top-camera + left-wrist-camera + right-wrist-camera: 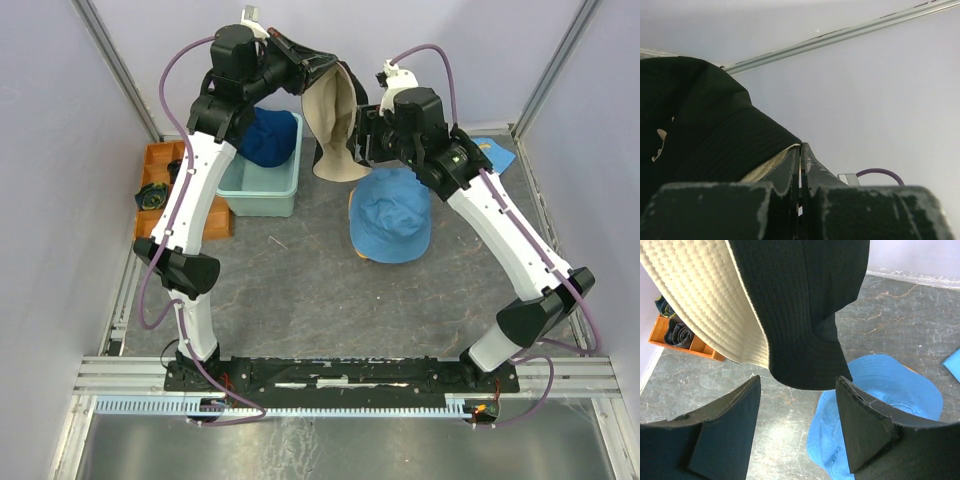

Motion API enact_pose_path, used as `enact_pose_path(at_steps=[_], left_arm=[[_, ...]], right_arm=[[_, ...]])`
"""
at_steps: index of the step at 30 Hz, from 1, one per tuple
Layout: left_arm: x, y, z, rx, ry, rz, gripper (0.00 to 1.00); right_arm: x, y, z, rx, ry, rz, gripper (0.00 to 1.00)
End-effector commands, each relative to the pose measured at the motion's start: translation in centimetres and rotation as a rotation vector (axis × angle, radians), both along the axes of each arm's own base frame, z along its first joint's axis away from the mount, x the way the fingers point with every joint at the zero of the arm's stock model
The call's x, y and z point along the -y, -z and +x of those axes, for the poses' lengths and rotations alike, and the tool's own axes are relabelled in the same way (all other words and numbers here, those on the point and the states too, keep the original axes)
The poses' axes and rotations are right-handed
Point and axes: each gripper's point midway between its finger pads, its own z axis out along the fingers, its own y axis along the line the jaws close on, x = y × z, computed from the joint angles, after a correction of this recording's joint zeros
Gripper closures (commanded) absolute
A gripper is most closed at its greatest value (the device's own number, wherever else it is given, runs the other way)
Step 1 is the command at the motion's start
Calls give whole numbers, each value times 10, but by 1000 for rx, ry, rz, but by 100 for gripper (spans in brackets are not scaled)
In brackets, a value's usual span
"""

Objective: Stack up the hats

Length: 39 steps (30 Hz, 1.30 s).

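I see the black hat (335,120) hanging above the worktop (300,290), brim clenched in my left gripper (800,152), my right gripper (797,381) gaping at its lower edge, contact unclear, while the left arm (200,190) half hides the navy hat (268,135) in the tub (262,192).

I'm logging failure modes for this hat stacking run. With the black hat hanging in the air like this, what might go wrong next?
1. The left gripper pinches only the brim edge of the black hat, which hangs limp; it may slip free.
2. The hat hangs folded, cream lining showing, so if released it may land crumpled or off the light blue hat.
3. The open right gripper sits close to the hanging brim and could snag it.
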Motion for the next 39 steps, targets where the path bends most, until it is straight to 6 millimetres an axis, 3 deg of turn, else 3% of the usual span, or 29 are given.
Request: enact_pose_path(at_steps=[1, 10, 14, 16, 20, 21, 28, 35, 39], left_arm=[[1, -47, -24, 92, 41, -97, 97], [1, -56, -36, 94, 63, -117, 97], [0, -56, -36, 95, 64, -119, 97], [-4, -54, -34, 97, 56, -112, 97], [-23, -52, -23, 109, 14, -90, 97], [-28, -51, -19, 110, 5, -84, 97], [-42, -29, 5, 122, 7, -26, 97], [-14, 17, 33, 164, 133, 42, 97], [-4, 44, 40, 188, 154, 103, 97]], right_arm=[[5, -38, 2, 107, 28, 24, 30], [-14, -32, 36, 123, 39, -6, 31], [-10, -31, 44, 138, 72, -36, 35], [-2, -32, 44, 152, 93, -68, 52], [21, -35, 45, 186, 159, -145, 95], [26, -34, 47, 191, 173, -162, 100], [60, -33, 73, 248, 292, -272, 100], [104, -25, 114, 298, 402, -401, 100], [142, -14, 126, 285, 459, -439, 100]])
